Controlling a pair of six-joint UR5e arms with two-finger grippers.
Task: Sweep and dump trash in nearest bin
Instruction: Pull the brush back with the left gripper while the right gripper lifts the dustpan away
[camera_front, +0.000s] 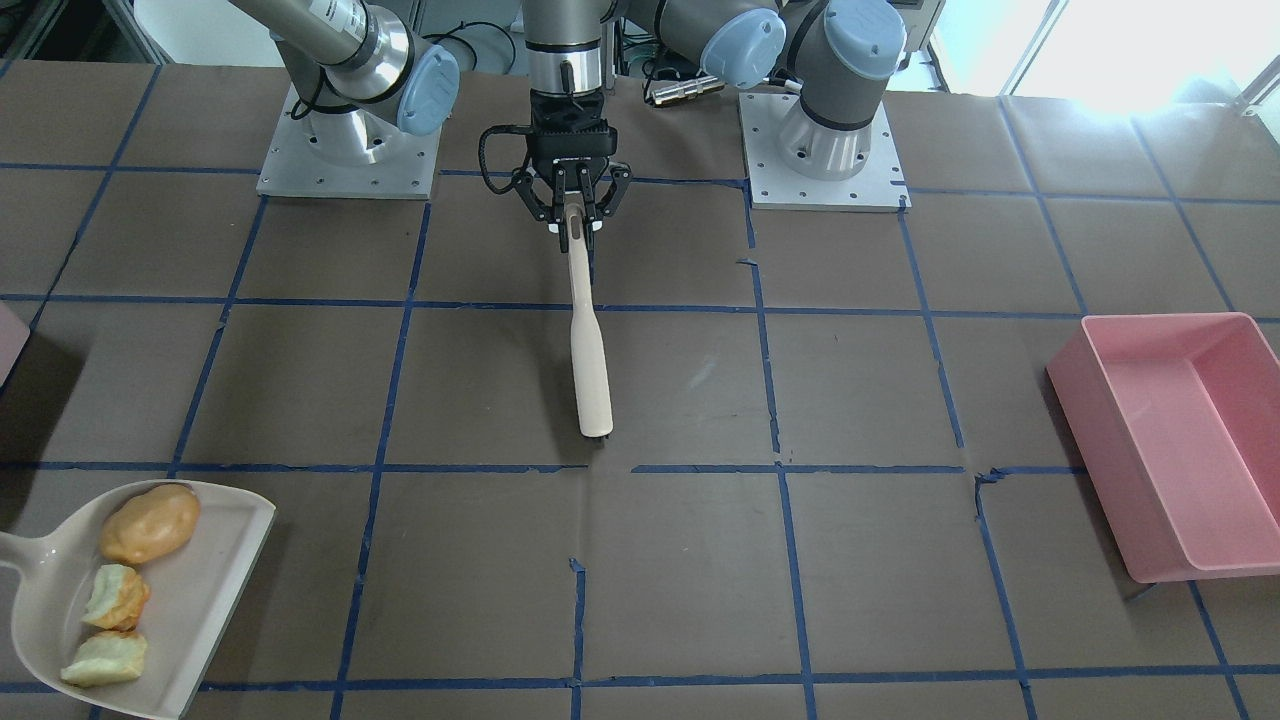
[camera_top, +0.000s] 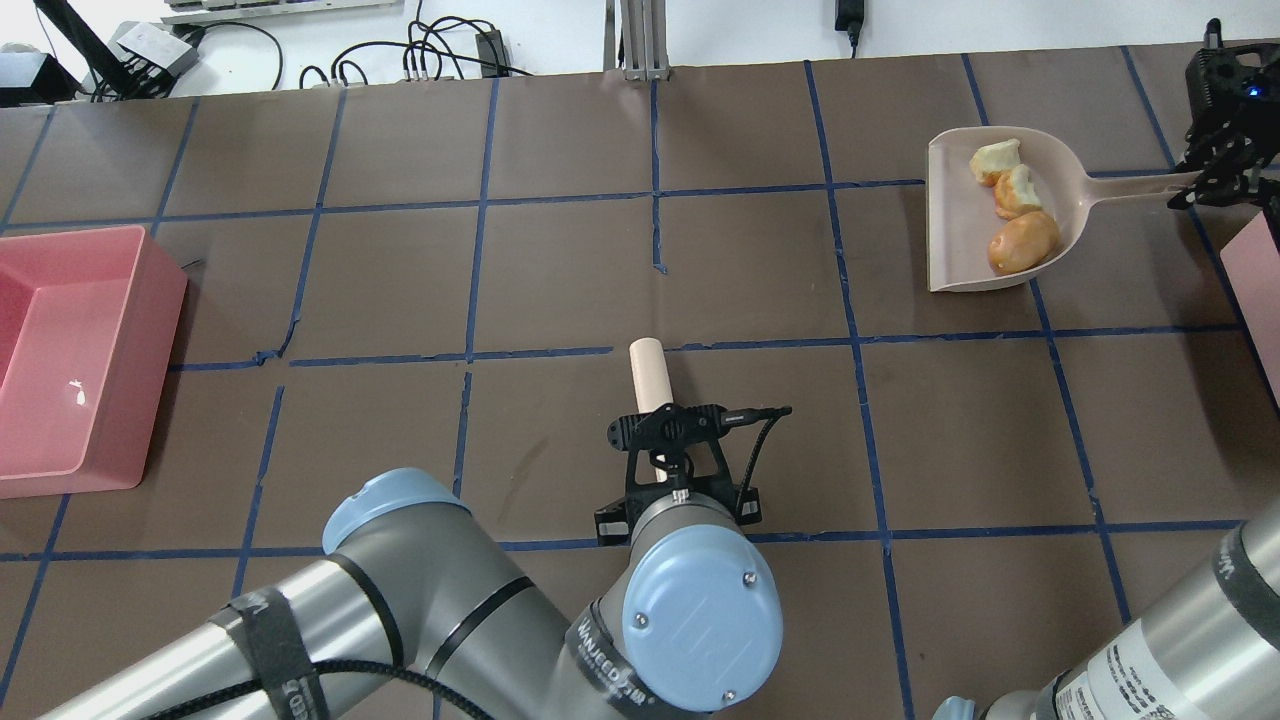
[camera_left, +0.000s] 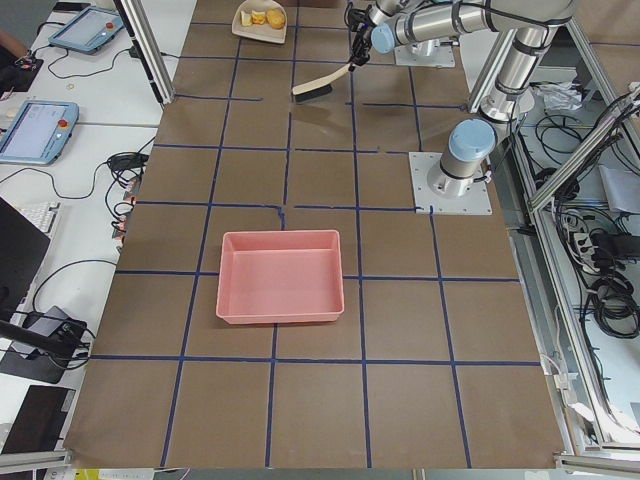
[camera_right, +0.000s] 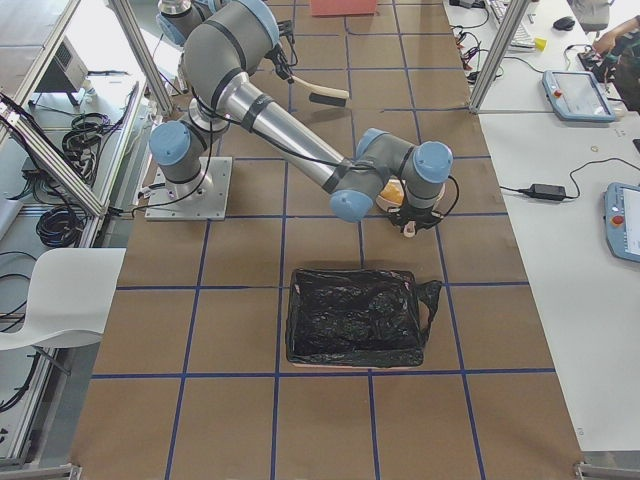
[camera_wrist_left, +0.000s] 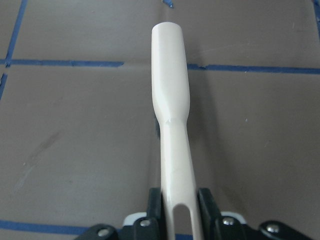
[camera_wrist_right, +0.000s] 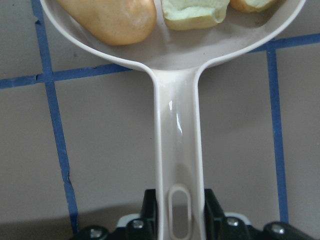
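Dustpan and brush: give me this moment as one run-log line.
left gripper: shut on cream plastic brush | right gripper: shut on beige plastic dustpan | three food lumps: in dustpan | dump: not yet done

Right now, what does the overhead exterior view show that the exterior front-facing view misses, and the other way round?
Only the overhead exterior view shows the right gripper, closed on the end of the handle of the dustpan. Only the exterior front-facing view shows the brush along its full length, down to the bristles, with the left gripper shut on its handle. Both views show the three trash lumps lying in the dustpan, the large pink tub on the far side, and a corner of the pale pink bin at the frame edge near the dustpan.
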